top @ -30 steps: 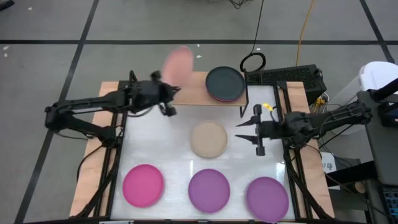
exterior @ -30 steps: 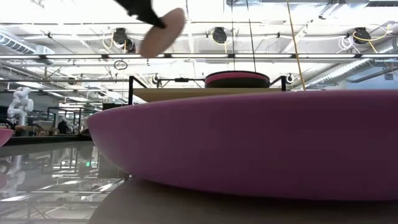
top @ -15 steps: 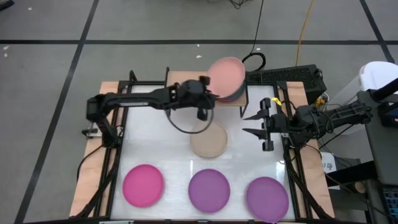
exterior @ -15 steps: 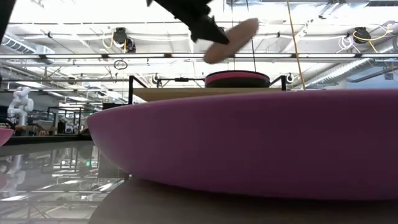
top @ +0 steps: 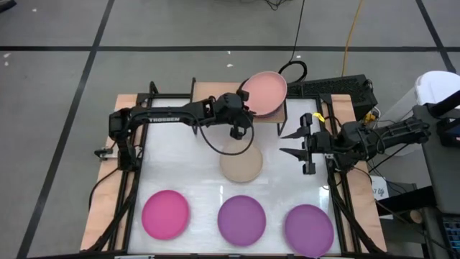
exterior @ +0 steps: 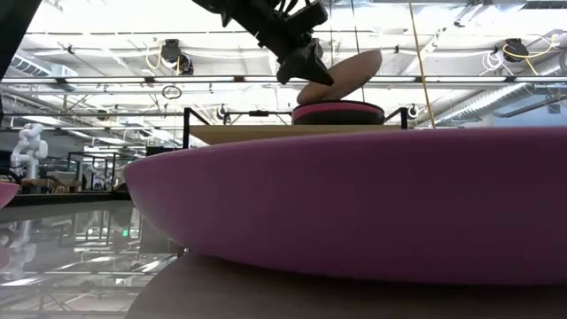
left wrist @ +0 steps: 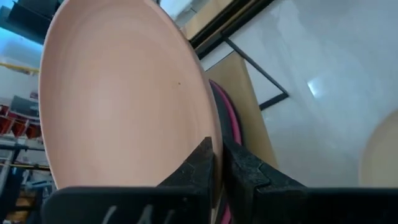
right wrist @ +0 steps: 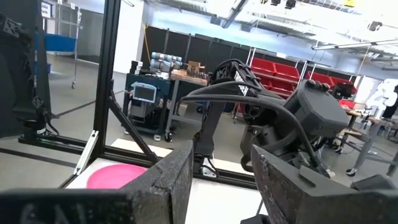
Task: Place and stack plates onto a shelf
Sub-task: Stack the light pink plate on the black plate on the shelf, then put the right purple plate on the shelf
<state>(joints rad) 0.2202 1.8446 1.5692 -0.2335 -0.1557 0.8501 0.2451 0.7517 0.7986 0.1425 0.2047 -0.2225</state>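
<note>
left fingers (left wrist: pixel 217 163) clamp matte round pale pink plate (top: pixel 263 93) | right fingers (top: pixel 293 143) spread

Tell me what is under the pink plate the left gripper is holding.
Under the tilted pink plate, held by the left gripper, a stack sits on the shelf: dark grey over magenta. Another dark plate shows below the magenta one.

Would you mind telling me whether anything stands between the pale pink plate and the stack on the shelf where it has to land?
Nothing visible does. The left gripper holds the pale pink plate tilted directly over the stacked plates on the shelf, with only air between them.
</note>
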